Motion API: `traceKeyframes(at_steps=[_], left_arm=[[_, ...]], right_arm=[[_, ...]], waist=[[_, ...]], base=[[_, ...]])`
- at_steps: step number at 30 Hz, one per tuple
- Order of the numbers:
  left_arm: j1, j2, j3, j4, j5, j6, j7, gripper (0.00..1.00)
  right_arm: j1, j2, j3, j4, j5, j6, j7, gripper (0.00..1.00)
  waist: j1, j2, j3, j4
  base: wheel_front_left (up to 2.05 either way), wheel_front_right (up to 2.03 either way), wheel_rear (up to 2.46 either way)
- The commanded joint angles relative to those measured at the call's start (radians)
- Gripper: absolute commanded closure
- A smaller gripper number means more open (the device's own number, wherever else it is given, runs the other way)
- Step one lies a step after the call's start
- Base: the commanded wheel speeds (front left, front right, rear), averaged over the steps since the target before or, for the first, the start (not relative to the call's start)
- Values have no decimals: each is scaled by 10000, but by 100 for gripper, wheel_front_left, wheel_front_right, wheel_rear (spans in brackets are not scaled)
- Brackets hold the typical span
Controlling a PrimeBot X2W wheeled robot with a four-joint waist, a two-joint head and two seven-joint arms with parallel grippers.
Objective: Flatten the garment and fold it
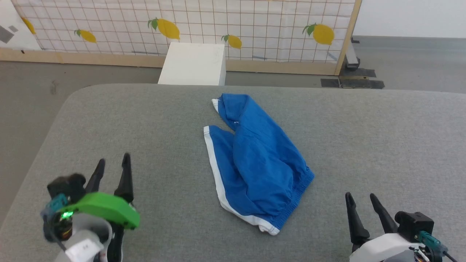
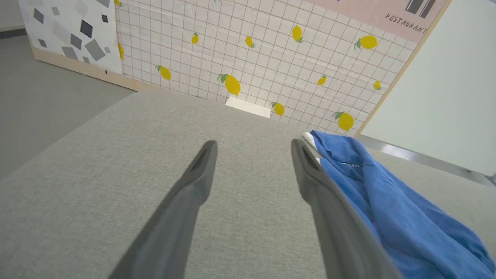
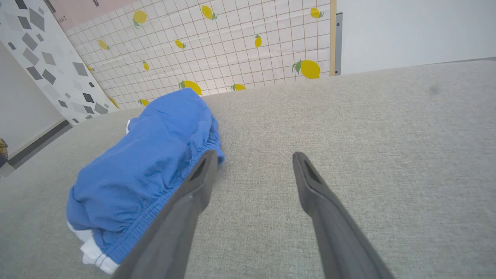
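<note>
Blue on grey: seeing shorts (image 1: 255, 160) lying bunched on table (image 1: 364, 145), between grippers, touching neither. Noting left gripper (image 1: 114, 157) and right gripper (image 1: 360, 195) both spread wide, empty. Judging flattening undone: aiming for white hem (image 1: 214, 160) and waistband (image 1: 298, 189), pinching single layers, pulling apart evenly.

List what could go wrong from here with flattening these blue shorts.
1. The shorts lie doubled over in folds; a pinch may catch several layers and bunch them further.
2. The gathered waistband may spring back wrinkled.
3. Both jaws stand open and apart from the cloth; uneven pulls may just drag it over the grey surface.
</note>
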Motion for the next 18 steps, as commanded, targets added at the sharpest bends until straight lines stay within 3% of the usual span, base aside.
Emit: traceKeyframes(at_steps=[1,6,10,13,18], left_arm=[[324,43,144,-191,454,106,-136,0],[1335,-500,1413,-1723,2380,275,-191,0],[1931,-1262,2279,-2371,3082,49,-194,0],[1940,-1791,2877,-2517,3489,-460,-195,0],[1596,-2284,3311,-2291,3740,-1081,-195,0]], right_arm=[[-55,1,-15,102,122,-15,187,0],[-1090,1,20,486,291,-15,1852,0],[-2559,1,181,792,-266,-15,3532,0],[-4005,1,644,1513,-1196,-15,5545,0],[-4856,1,1186,2554,-2314,-15,7481,0]], waist=[[1,0,60,61],[1,0,383,172],[1,0,789,347],[1,0,1270,640],[1,0,1724,1063]], base=[[0,0,0],[0,0,0],[0,0,0],[0,0,0],[0,0,0]])
